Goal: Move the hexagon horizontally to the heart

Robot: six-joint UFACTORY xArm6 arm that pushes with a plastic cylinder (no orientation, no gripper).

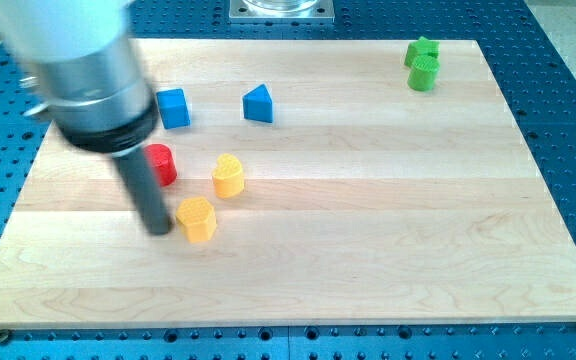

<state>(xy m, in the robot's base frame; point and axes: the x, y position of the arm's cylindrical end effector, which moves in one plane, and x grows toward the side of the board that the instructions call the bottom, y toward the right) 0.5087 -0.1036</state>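
A yellow hexagon block (197, 218) lies on the wooden board at the lower left of centre. A yellow heart block (228, 176) lies just above and to its right. My tip (158, 230) sits just left of the yellow hexagon, close to it or touching it. A red block (161, 164), partly hidden by the rod, lies above the tip.
A blue cube (173, 107) and a blue triangular block (259, 104) lie at the upper left. Two green blocks (423, 62) sit together at the upper right. The board's edge (288, 322) runs along the view's bottom.
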